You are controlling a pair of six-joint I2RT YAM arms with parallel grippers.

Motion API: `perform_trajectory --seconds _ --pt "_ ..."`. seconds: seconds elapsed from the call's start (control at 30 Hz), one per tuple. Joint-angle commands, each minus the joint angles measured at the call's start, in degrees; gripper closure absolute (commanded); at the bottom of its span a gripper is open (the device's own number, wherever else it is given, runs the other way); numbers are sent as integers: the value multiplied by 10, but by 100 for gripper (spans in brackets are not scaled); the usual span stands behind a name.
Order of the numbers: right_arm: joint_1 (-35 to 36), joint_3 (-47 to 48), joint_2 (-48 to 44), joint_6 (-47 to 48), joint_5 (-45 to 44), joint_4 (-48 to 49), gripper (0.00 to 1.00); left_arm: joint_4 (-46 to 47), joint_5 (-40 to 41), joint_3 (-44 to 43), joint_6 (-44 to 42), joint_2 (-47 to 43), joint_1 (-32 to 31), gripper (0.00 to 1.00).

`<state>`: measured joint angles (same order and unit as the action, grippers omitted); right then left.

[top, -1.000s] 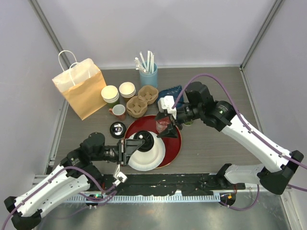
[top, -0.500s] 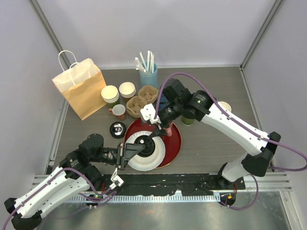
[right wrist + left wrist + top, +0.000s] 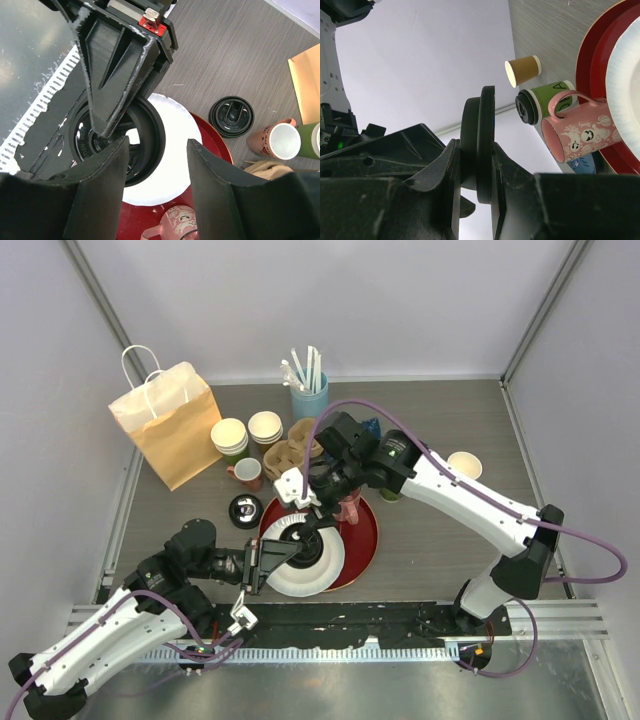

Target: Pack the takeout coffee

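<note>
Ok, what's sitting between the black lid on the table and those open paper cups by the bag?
A small mug, standing upright with its open mouth facing up. The top view shows it best.

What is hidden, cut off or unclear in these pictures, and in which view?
- Top view: the right arm covers most of the green cup.
- Left wrist view: the lid in the left gripper shows edge-on only, so its face is hidden.
- Right wrist view: the bag is cut off by the right edge.
- Right wrist view: the printed mug is cut off by the bottom edge.
</note>
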<state>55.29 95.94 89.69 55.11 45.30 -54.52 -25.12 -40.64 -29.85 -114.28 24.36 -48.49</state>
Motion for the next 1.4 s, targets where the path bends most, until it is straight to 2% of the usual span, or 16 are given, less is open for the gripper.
perform_trajectory --seconds 0.0,0.1,0.23,0.37,0.53,0.57,0.6,0.7,0.83,0.9,1.0,1.03,1.07,1.1,1.23,1.37 --pt "7 36 13 -4 -13 4 47 5 -22 -7 -251 2 -1 100" --pt "7 41 20 8 -23 -5 48 4 -17 -10 -246 2 -1 100" --pt "7 52 28 21 -15 -17 57 5 -16 -11 -244 4 -1 100" --pt "7 67 41 51 -14 -71 60 31 -10 -11 -238 10 -1 100" --pt "8 68 43 61 -6 -77 76 47 -1 -9 -224 15 -1 100" --pt "8 67 43 64 -6 -81 84 49 -1 -9 -224 14 -1 100" --pt "8 66 41 64 -8 -82 85 50 0 -9 -223 13 -1 100" --pt "7 56 34 61 -13 -73 91 48 7 -9 -219 10 -1 100" --pt "7 29 17 6 -30 -29 99 46 14 -6 -216 4 -1 100" --pt "8 16 4 -4 -41 -9 99 45 25 -2 -215 3 -1 100" --pt "8 -7 -7 -15 -49 14 99 43 36 1 -213 -1 -1 85" --pt "8 -17 -14 -19 -52 20 99 43 43 1 -212 -2 -1 75" --pt "7 -23 -17 -29 -57 26 99 42 46 2 -211 -2 -1 70" --pt "6 -31 -20 -33 -69 36 99 42 49 1 -211 -3 -1 61" --pt "-4 -46 -31 -62 -80 59 99 34 70 2 -208 -7 -1 43" --pt "-18 -54 -36 -94 -105 78 99 24 93 5 -198 -19 -1 34"
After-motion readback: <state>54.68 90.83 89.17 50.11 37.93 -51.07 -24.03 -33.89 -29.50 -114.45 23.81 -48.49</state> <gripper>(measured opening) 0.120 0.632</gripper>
